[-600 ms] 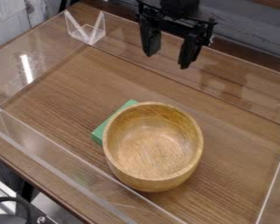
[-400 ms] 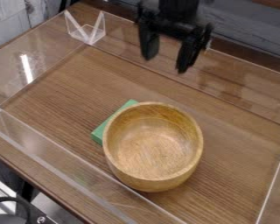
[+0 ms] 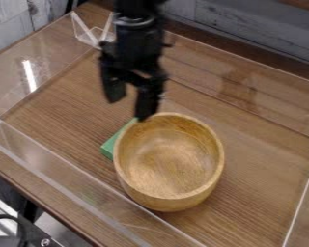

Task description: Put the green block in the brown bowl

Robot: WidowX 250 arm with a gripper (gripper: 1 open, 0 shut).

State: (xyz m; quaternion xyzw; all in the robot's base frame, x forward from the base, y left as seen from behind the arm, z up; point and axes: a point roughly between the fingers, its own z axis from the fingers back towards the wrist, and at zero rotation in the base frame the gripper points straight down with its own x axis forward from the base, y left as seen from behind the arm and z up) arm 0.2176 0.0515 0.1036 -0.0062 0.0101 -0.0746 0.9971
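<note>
The claw point(image 3: 130, 96) has swung down-left, open above the green block point(image 3: 117, 139), seemingly half-hidden behind the brown bowl point(image 3: 170, 161).

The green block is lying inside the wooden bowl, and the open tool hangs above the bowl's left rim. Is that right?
Not quite. In the camera view the green block lies on the table, tucked against the outside of the wooden bowl at its left, partly hidden by it; the bowl's hollow is empty. The rest holds: the tool is open and hangs above the bowl's left rim.
</note>
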